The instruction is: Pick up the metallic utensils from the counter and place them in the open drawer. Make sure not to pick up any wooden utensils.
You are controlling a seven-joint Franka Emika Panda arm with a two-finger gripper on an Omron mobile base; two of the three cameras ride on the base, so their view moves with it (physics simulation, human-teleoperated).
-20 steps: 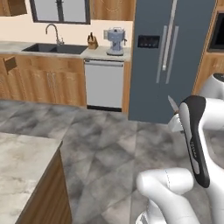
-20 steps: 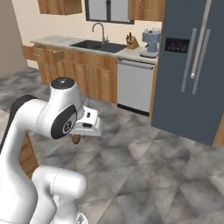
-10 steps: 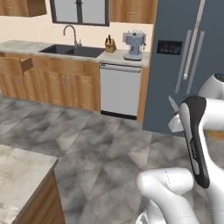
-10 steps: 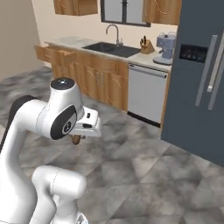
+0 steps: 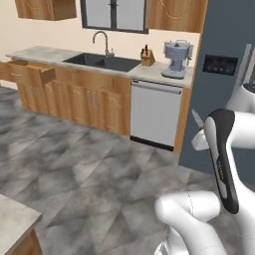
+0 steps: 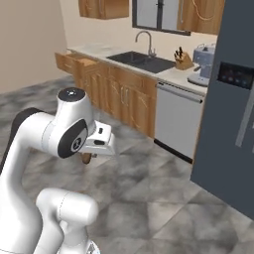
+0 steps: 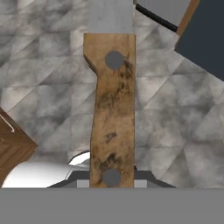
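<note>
My gripper [image 7: 111, 177] is shut on a knife [image 7: 111, 118] with a worn brown wooden handle, two grey rivets and a grey blade that points away over the floor. In the left base view the blade tip [image 5: 197, 118] sticks up beside the hand. The handle end [image 6: 87, 158] hangs under the hand in the right base view. An open drawer [image 5: 42, 74] juts from the far wooden cabinets left of the sink; the drawer [image 6: 75, 61] is seen again from the right. A corner of the marbled counter [image 5: 14, 219] lies at lower left. The fork-like piece and wooden spoons are out of view.
Grey stone floor stretches between me and the far wall. Along that wall stand a sink [image 5: 103, 61], a knife block [image 5: 147, 58], a coffee machine [image 5: 175, 60], a dishwasher [image 5: 154, 113] and a dark fridge [image 6: 233, 119].
The whole scene has slid to the right in both base views as the base turned, shifting the open drawer toward the middle. The arm holds its pose with the knife.
</note>
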